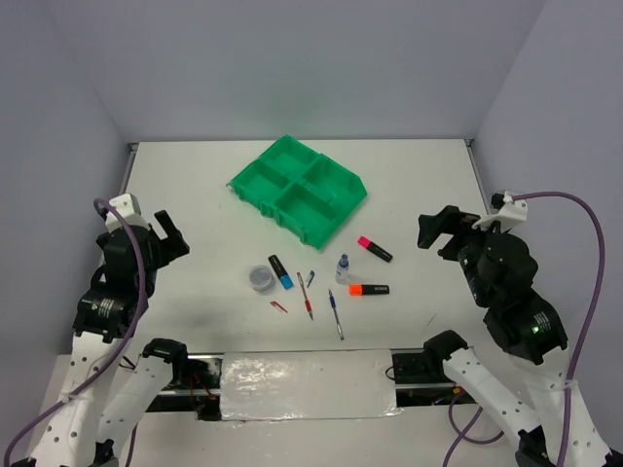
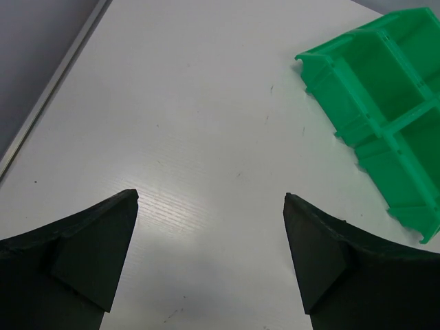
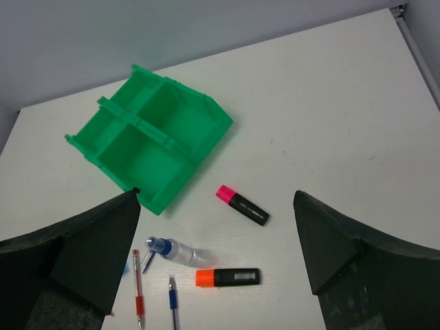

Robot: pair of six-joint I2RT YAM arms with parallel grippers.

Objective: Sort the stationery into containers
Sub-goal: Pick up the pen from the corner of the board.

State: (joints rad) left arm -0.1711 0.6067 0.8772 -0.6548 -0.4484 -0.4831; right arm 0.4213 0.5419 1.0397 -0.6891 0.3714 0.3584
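Your left hand (image 1: 169,234) and right hand (image 1: 435,230) both gape wide, holding nothing. Stationery's scattered lower-centre, below the green tray (image 1: 244,185). The red pen (image 1: 306,296) lies flat on the surface, so you could easily skid it into the bottle (image 1: 343,269).

left hand (image 1: 167,233) spread wide | right hand (image 1: 435,232) spread wide

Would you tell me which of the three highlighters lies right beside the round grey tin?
The blue-capped highlighter, just right of the tin; the pink-capped highlighter and orange-capped highlighter lie farther right.
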